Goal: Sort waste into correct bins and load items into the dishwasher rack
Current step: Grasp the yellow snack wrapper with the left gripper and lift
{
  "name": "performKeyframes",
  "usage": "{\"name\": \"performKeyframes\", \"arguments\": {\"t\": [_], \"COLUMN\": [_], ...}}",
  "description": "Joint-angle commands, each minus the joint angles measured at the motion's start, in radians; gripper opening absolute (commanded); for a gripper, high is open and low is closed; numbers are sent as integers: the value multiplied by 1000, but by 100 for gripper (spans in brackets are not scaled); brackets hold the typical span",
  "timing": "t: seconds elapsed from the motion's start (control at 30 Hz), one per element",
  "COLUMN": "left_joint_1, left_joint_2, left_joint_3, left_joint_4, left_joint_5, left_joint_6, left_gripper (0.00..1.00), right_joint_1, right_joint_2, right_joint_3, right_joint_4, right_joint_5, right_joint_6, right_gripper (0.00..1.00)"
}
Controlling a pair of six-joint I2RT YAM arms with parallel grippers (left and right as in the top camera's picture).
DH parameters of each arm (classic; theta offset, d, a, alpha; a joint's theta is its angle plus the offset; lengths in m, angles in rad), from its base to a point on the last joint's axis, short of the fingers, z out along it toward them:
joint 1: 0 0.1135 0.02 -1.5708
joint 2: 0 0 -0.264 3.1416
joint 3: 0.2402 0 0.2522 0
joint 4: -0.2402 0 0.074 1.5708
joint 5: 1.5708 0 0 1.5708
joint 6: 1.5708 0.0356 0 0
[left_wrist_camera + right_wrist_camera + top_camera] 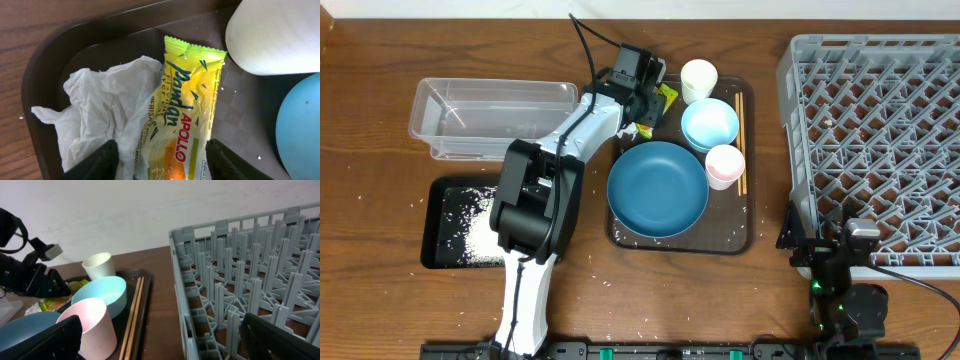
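Observation:
The green-yellow snack wrapper (187, 110) lies beside the crumpled white tissue (105, 110) in the brown tray's far left corner. My left gripper (162, 152) hovers low over them, open, its fingers straddling the wrapper and the tissue's edge; from overhead, the left gripper (645, 100) sits at that corner. On the tray are a dark-blue dish (658, 188), a light-blue bowl (710, 124), a pink cup (725, 164), a white cup (698, 78) and chopsticks (740, 140). The grey rack (880, 140) stands on the right. My right gripper (840, 265) rests open at its near left corner.
A clear tub (490, 115) stands at the back left. In front of it, a black tray (445, 225) holds a heap of rice (485, 235). Stray grains dot the table and the brown tray (730, 240). The left arm stretches over the table between bins and tray.

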Motion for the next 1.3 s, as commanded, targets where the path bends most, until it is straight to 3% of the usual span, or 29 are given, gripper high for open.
{"name": "performKeyframes", "arguments": {"t": [0.0, 0.2, 0.43, 0.67, 1.27], "left_joint_1": [-3, -3, -3, -3, 0], "left_joint_2": [17, 17, 8, -46, -165], "left_joint_3": [-6, -6, -5, -5, -5], "left_joint_4": [5, 4, 4, -2, -23], "left_joint_5": [6, 6, 6, 7, 23], "left_joint_6": [3, 3, 3, 3, -2], "left_gripper": [54, 42, 19, 7, 6], "right_joint_1": [-7, -7, -7, -7, -7], "right_joint_2": [-6, -6, -6, -6, -6], "right_joint_3": [-3, -3, -3, -3, -3], "right_joint_4": [-2, -2, -2, -2, -2], "right_joint_5": [6, 6, 6, 6, 6], "right_joint_6": [-14, -14, -14, -14, -14], "right_gripper": [99, 99, 99, 99, 99]}}
